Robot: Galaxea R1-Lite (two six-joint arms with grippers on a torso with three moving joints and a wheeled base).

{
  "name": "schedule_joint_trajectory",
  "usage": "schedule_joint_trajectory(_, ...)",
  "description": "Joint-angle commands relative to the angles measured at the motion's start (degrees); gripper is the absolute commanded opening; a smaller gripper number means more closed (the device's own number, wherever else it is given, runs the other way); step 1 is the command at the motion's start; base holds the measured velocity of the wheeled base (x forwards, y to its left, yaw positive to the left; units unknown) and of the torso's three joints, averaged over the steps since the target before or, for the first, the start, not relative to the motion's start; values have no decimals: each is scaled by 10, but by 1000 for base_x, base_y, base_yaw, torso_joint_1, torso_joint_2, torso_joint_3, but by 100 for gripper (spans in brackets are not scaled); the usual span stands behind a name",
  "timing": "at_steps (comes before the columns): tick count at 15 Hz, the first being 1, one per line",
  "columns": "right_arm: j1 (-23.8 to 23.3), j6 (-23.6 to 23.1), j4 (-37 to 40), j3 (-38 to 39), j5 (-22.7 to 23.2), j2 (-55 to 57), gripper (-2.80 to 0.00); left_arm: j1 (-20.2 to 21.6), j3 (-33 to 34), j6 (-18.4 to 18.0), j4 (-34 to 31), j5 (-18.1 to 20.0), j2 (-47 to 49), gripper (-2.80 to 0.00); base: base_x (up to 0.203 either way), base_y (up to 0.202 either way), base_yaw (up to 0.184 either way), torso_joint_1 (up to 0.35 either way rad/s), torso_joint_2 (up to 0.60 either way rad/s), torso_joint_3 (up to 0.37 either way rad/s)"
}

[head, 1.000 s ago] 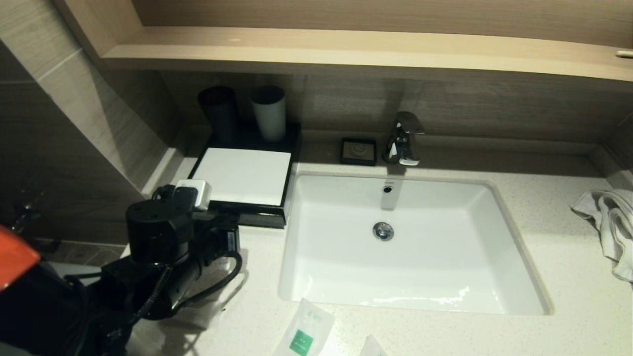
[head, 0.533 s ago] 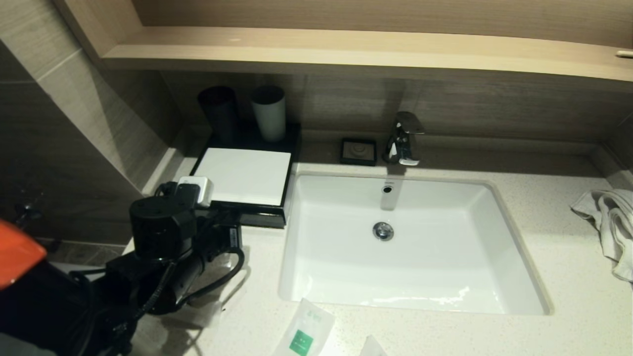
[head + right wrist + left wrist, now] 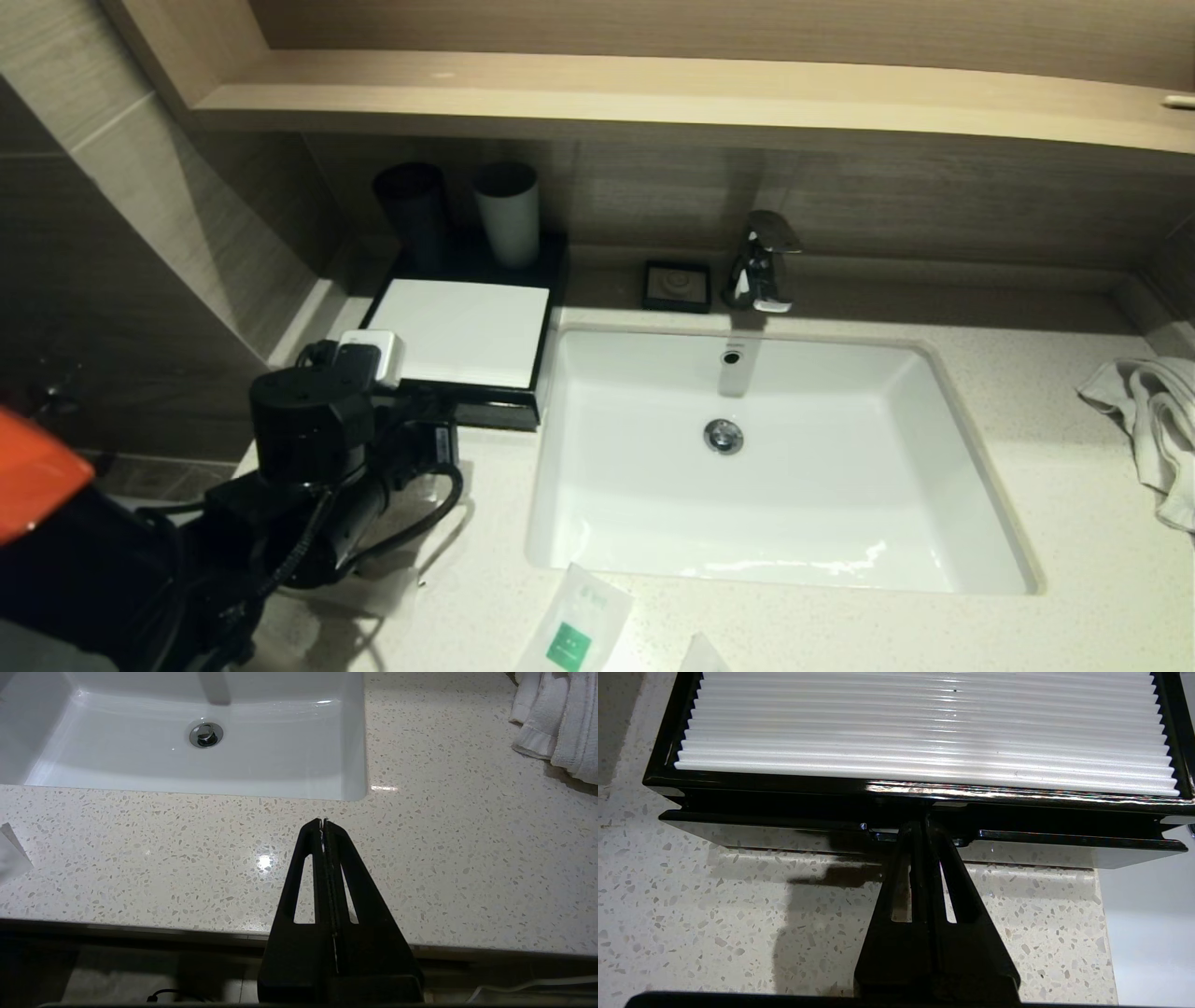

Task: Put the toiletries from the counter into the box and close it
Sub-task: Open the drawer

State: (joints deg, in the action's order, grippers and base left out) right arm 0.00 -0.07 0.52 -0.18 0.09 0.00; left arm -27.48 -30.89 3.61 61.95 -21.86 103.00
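The box [image 3: 457, 331] stands left of the basin, with a ribbed white top [image 3: 924, 728]. Its black drawer front [image 3: 1064, 851] stands out a little from the frame. My left gripper [image 3: 923, 825] is shut, and its tips touch the middle of that drawer front. A flat packet with a green label [image 3: 574, 625] lies at the counter's [image 3: 1027, 439] front edge. Another packet's corner [image 3: 702, 653] shows beside it, and a third [image 3: 378, 593] lies partly under my left arm. My right gripper [image 3: 323, 822] is shut and empty above the counter's front edge.
The white basin [image 3: 766, 467] fills the middle, with the faucet [image 3: 764, 261] and a black soap dish [image 3: 677, 285] behind it. Two tall cups [image 3: 509, 215] stand behind the box. A towel [image 3: 1153, 420] lies at far right. A wooden shelf [image 3: 653, 93] overhangs the back.
My left arm has crept a little forward toward the box's drawer front. Nothing else has moved.
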Motion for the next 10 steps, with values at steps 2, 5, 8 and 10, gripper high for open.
schedule_joint_trajectory(2,0,0,0,0,0,0,-280,0,-1,-2,4,-1,4,-280,0,0,0,0,0,0)
schedule_joint_trajectory(5,0,0,0,0,0,0,-280,0,-2,-2,4,-2,5,-280,0,0,0,0,0,0)
schedule_joint_trajectory(8,0,0,0,0,0,0,-280,1,-1,-2,6,-1,10,-280,0,0,0,0,0,0)
schedule_joint_trajectory(10,0,0,0,0,0,0,-280,1,-1,-2,7,-2,14,-280,0,0,0,0,0,0)
